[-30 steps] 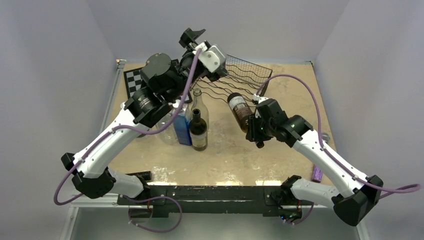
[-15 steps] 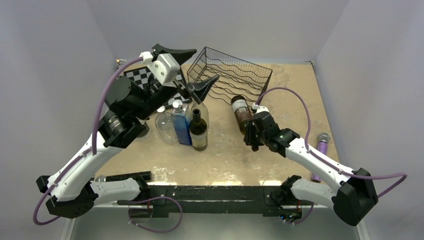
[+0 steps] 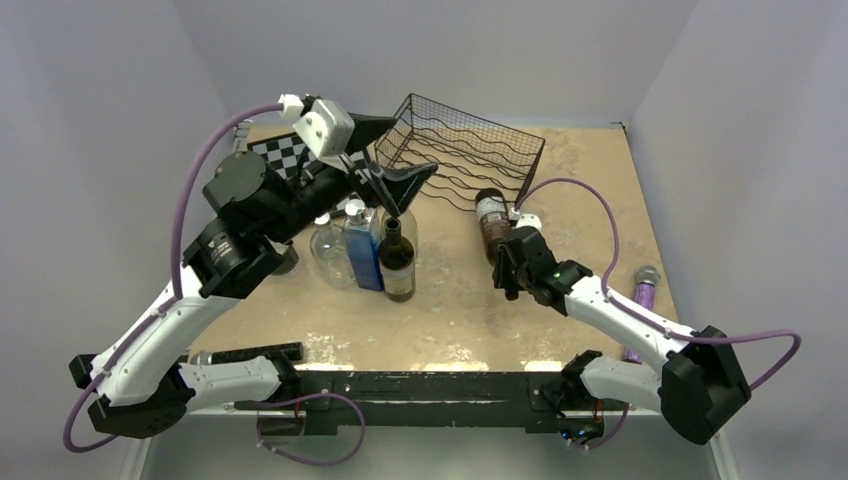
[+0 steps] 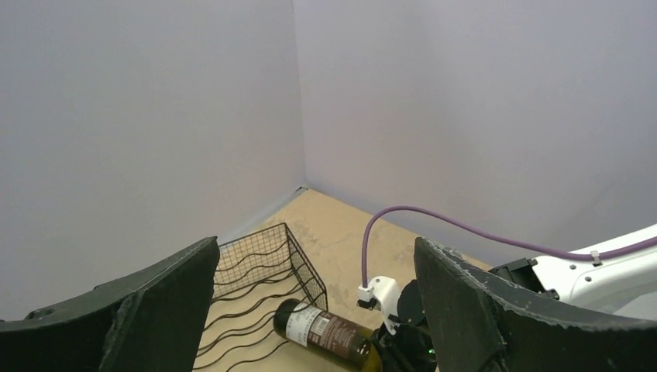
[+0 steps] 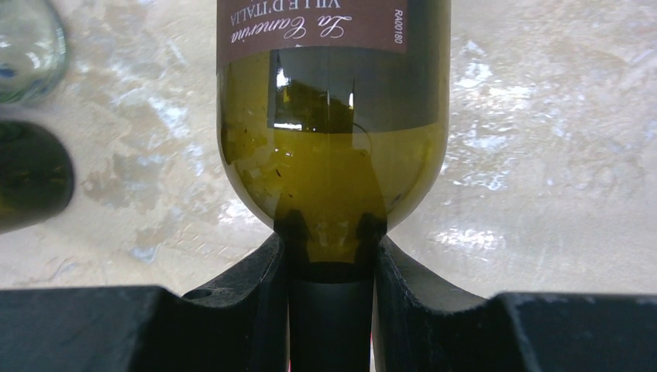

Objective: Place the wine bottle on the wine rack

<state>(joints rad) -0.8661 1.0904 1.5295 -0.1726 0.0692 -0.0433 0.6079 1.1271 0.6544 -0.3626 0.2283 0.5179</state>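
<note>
Clamped on its neck, the right fingers [image 5: 252, 283] hold the wine bottle [image 3: 489, 221] lengthwise, base pointing at the wine rack's [image 3: 470, 150] near right corner just ahead; the left fingers [image 3: 400, 183] gape wide, empty.

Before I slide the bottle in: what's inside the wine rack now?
Inside the wine rack only its own wavy wires show, no bottle. The wine bottle, held by the right gripper, is outside by its near right corner. The open left gripper hides the near left corner.
</note>
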